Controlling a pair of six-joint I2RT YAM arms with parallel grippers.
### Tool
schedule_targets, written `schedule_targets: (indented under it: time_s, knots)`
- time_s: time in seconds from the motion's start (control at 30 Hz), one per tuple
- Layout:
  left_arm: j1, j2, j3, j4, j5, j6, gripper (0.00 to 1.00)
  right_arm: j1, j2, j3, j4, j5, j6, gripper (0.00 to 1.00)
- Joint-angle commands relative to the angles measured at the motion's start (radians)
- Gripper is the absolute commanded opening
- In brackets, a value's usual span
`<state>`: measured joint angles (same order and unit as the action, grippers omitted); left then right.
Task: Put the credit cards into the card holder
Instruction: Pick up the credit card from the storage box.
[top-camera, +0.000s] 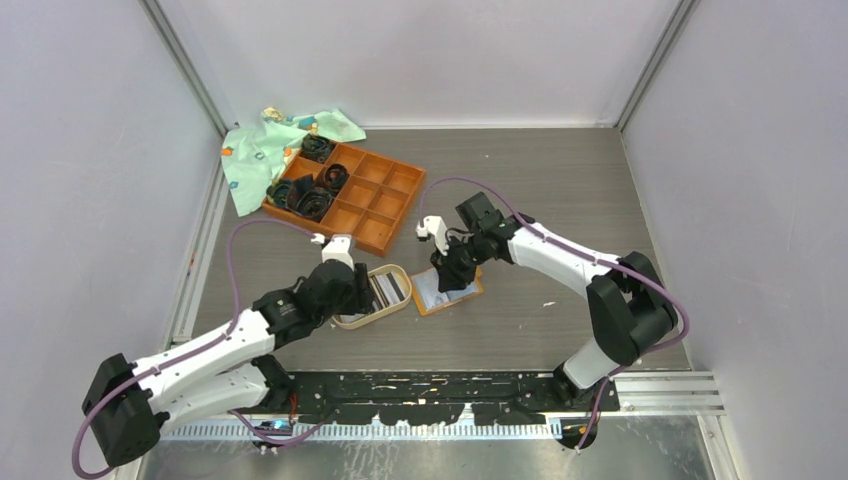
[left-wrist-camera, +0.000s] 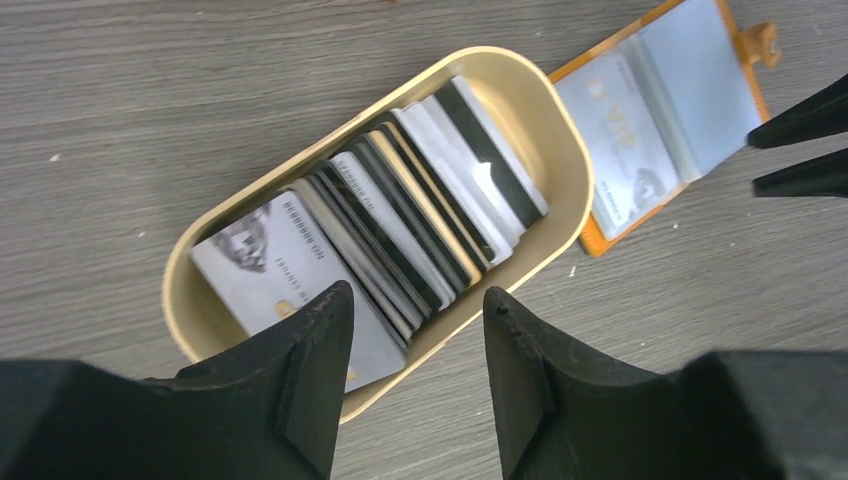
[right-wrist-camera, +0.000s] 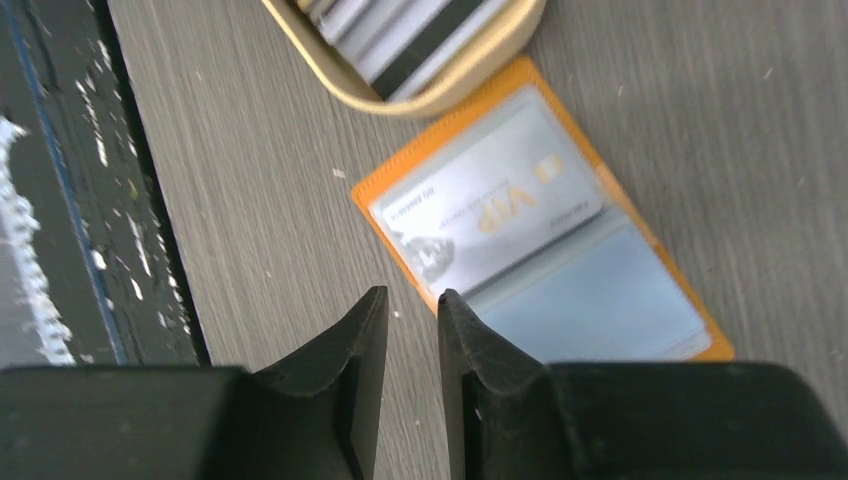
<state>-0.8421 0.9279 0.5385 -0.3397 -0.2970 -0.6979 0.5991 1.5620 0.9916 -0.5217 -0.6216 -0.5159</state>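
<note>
Several credit cards stand on edge in a row inside an oval tan dish; they fill the left wrist view. The orange card holder lies open and flat on the table just right of the dish, also in the left wrist view. A silver VIP card sits in one clear pocket of the holder; the other pocket looks empty. My left gripper is open and empty above the dish's near rim. My right gripper hovers over the holder's edge, jaws a narrow gap apart and empty.
An orange-brown compartment tray holding black coiled items stands at the back left, next to a patterned green cloth. A black rail runs along the near table edge. The right gripper's fingertips show at the right of the left wrist view.
</note>
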Motion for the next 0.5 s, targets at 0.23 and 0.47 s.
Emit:
schedule_targets:
  time_s: [0.23,0.47]
  knots:
    - [0.014,-0.243,0.011,-0.217,-0.177,-0.051,0.76,0.155,0.15,0.352,0.016,-0.055,0.394,0.33]
    - [0.044,-0.326,-0.062,-0.225,-0.183,-0.115,0.85,0.205,0.314,0.45,0.042,0.021,0.589,0.43]
